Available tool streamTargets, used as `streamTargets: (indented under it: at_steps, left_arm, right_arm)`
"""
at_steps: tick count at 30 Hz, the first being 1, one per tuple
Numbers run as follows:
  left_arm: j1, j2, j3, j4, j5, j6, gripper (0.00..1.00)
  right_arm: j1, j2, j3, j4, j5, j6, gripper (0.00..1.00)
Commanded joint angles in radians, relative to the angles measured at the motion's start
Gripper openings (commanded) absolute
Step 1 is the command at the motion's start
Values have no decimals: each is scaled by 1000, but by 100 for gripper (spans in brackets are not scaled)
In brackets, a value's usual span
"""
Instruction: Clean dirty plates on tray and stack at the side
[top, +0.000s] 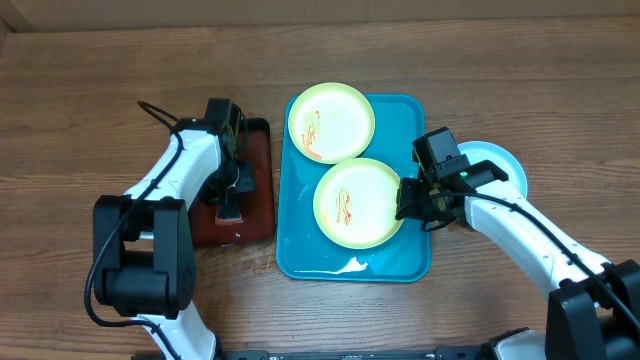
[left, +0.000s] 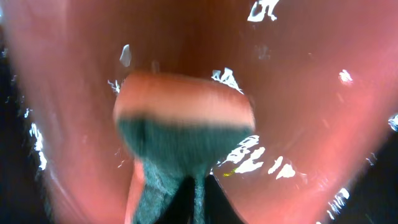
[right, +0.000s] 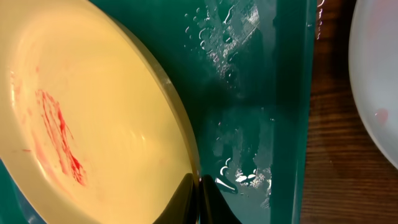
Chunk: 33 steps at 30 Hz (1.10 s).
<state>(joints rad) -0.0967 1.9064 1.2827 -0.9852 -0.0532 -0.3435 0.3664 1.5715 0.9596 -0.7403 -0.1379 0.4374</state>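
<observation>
Two yellow-green plates with red smears lie on the turquoise tray (top: 300, 250): one at the far end (top: 331, 121), one nearer (top: 357, 202). My right gripper (top: 408, 197) is shut on the near plate's right rim, seen in the right wrist view (right: 198, 186), where the plate (right: 93, 124) is tilted over the wet tray (right: 249, 93). The pale blue-green plate (top: 498, 162) lies on the table right of the tray, partly under my right arm. My left gripper (top: 232, 185) is shut on a green-and-orange sponge (left: 180, 143) over the black tray.
A small black tray with a red-brown inside (top: 258, 195) stands left of the turquoise tray; its wet floor fills the left wrist view (left: 298, 93). Water drops lie on the turquoise tray's near edge (top: 350, 266). Bare wooden table (top: 80, 120) surrounds everything.
</observation>
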Motion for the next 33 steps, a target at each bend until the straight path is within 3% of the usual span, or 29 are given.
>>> streamTargets:
  at_steps: [1,4,7,13,16,21,29,33]
  left_arm:
    - [-7,-4,108,-61,46,-5,24]
    - [-7,-4,142,-100,44,23,45]
    - [-7,-2,117,-98,-5,33,51]
    - [-7,5,-81,55,-70,4,33]
    - [-6,5,-171,153,-59,-10,4]
    - [-10,4,-90,85,34,27,4]
    - [-101,-3,291,-190,115,33,4]
    - [-170,-3,373,-197,190,14,4]
  right_arm:
    - [1,31,-5,20,25,1,4]
    - [1,59,-5,21,25,1,4]
    - [1,87,-5,22,25,1,4]
    - [1,107,-5,22,26,5,4]
    - [1,108,-5,22,37,9,4]
    - [1,108,-5,25,59,48,4]
    - [1,108,-5,29,58,57,4]
    - [1,108,-5,21,59,75,4]
